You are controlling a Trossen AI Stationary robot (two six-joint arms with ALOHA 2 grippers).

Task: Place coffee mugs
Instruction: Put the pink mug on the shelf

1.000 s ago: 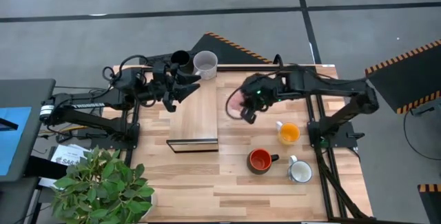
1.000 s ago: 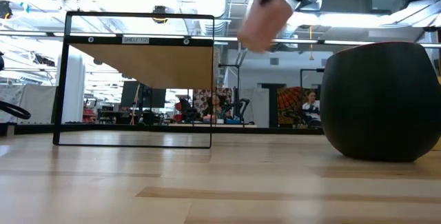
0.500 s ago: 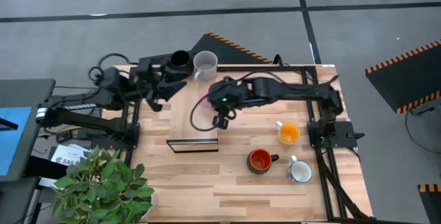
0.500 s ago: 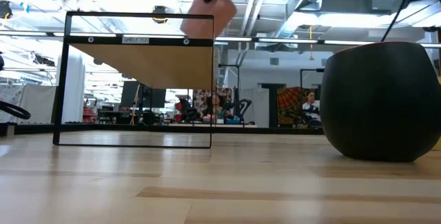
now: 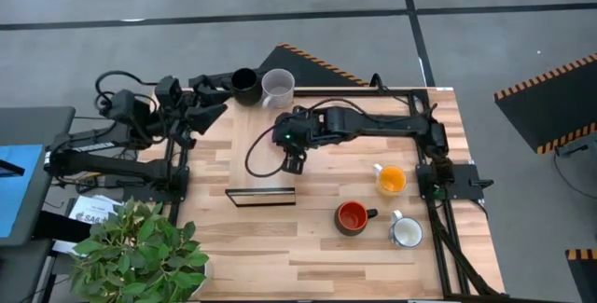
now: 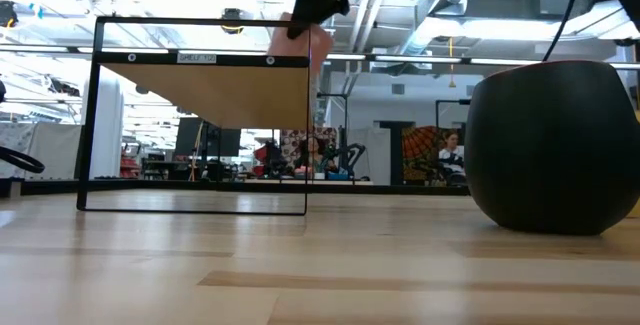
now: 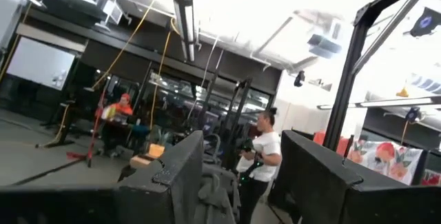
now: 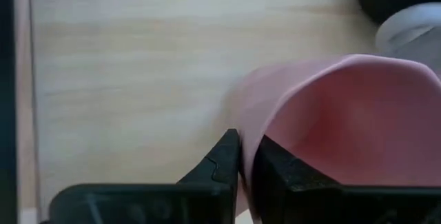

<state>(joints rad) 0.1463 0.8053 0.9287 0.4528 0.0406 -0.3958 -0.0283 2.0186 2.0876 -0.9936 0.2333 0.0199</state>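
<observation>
Right pincer (image 8: 240, 156) is clamped on the rim of the pink mug (image 8: 337, 120), one finger inside and one outside the wall. That rim pinch is presumably chosen because the handle need not be lined up. The mug hangs off the counter (image 5: 280, 247), carried over the raised wooden shelf (image 5: 266, 149); in the low view it sits under the pincer, just above the shelf's top edge, slightly tilted. Just beyond the pincer along the shelf stand the black mug (image 5: 244, 83) and the pale grey mug (image 5: 278, 86), side by side at the far end, so my read is that the pink one goes next in that row. Well behind the pincer, back toward the right arm's base, the orange-yellow mug (image 5: 391, 180), red-orange mug (image 5: 352, 216) and white mug (image 5: 406, 234) wait on the counter. Left pincer (image 5: 201, 117) is pulled off to the counter's edge beside the black mug, fingers spread, holding nothing, probably parked clear of the right arm's path. Risk: thin rim grip, so the mug could swing on set-down.
</observation>
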